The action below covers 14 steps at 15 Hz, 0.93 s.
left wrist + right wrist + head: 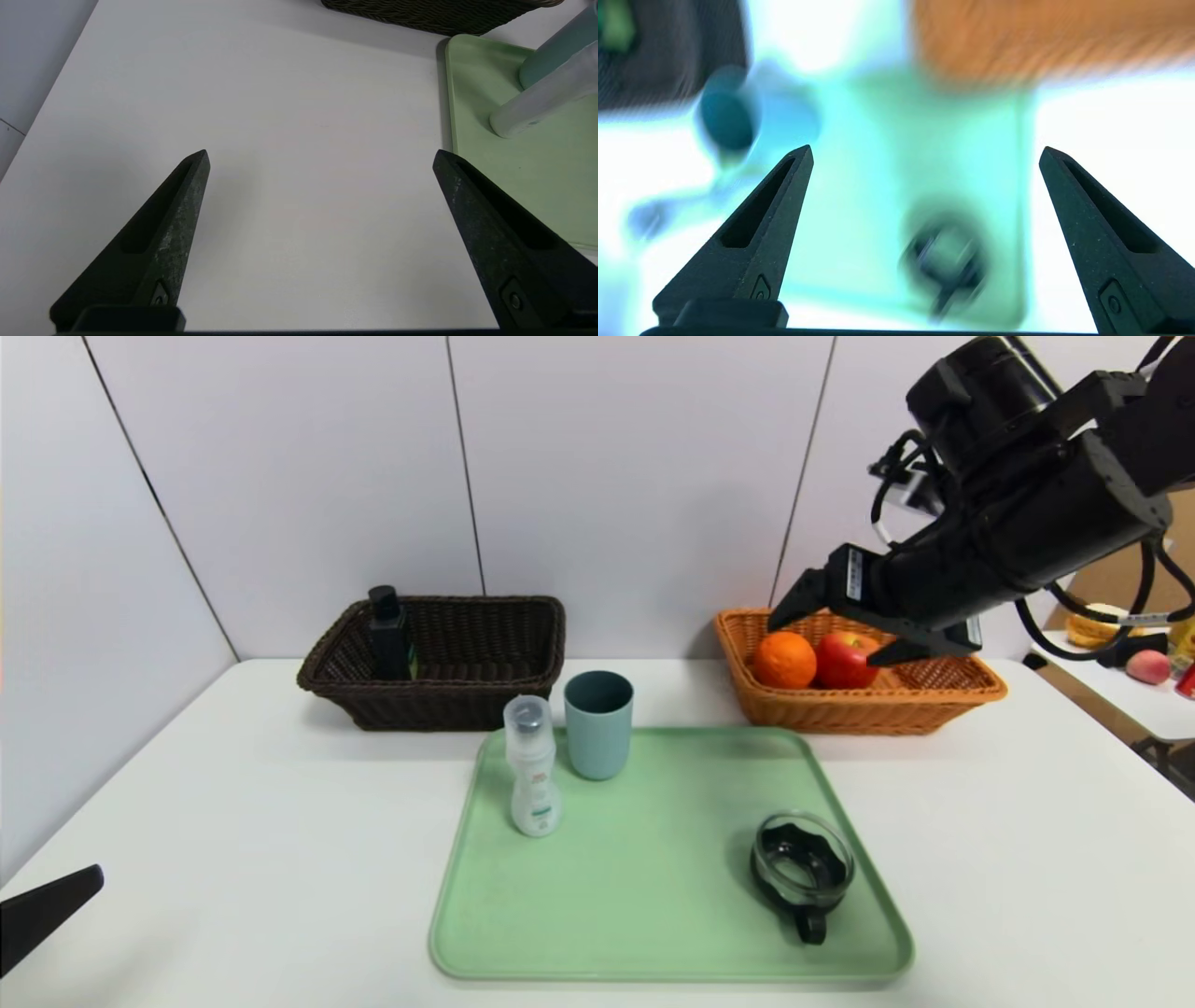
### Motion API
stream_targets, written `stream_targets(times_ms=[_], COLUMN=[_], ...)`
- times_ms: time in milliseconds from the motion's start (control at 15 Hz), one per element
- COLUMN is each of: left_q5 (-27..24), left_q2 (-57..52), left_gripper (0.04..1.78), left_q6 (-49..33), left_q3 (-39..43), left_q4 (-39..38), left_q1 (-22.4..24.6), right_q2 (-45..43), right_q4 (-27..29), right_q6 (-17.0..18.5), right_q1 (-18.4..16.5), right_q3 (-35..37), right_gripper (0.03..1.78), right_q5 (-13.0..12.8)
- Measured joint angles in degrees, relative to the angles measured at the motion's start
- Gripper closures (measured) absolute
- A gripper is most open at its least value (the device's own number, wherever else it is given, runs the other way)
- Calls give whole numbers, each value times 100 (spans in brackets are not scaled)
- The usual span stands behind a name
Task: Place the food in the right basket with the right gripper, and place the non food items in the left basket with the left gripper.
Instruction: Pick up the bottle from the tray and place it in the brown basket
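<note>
An orange and a red apple lie in the orange basket at the back right. A black bottle stands in the dark basket at the back left. On the green tray stand a white bottle, a teal cup and a glass mug with a black handle. My right gripper is open and empty, raised in front of the orange basket. My left gripper is open and empty over bare table left of the tray.
The white table meets a white wall behind the baskets. A side table at the far right holds a peach and other food. The tray edge, white bottle and teal cup show in the left wrist view.
</note>
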Motion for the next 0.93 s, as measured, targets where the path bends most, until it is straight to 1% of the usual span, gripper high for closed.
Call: stream_targets(times_ms=[67, 133, 200, 333, 400, 467, 533, 600, 667, 733, 800, 867, 933], left_q5=[2, 7, 2, 2, 7, 9, 9, 13, 9, 9, 11, 11, 13], left_q2=[-33, -78, -130, -249, -312, -364, -411, -458, -505, -557, -612, -662, -711], left_gripper=[13, 13, 13, 13, 13, 13, 13, 13, 13, 13, 13, 13, 13], left_q6=[-2, -5, -2, -5, -6, -9, -9, -9, -9, -9, -6, -6, -16], left_q3=[0, 0, 0, 5, 11, 11, 16, 16, 22, 30, 35, 39, 41], left_q4=[30, 121, 207, 369, 427, 474, 512, 542, 556, 595, 664, 744, 824], left_q1=[1, 0, 0, 1, 0, 0, 0, 1, 0, 1, 1, 1, 1], right_q2=[-66, -105, -140, -223, -269, -301, -344, -394, -449, -512, -577, -645, -723], right_q4=[310, 422, 436, 455, 441, 380, 162, -176, -584, -1124, -1709, -2330, -3010], right_q6=[349, 638, 834, 974, 979, 976, 974, 968, 952, 918, 834, 685, 452], right_q1=[207, 349, 453, 762, 979, 1150, 1352, 1523, 1680, 1877, 2063, 2244, 2423], right_q3=[0, 0, 0, 66, 148, 223, 361, 612, 945, 1417, 1924, 2480, 3100], right_gripper=[13, 13, 13, 12, 12, 12, 12, 12, 12, 12, 12, 12, 12], right_q5=[256, 518, 840, 1417, 1519, 1527, 1515, 1447, 1296, 1062, 767, 449, 111])
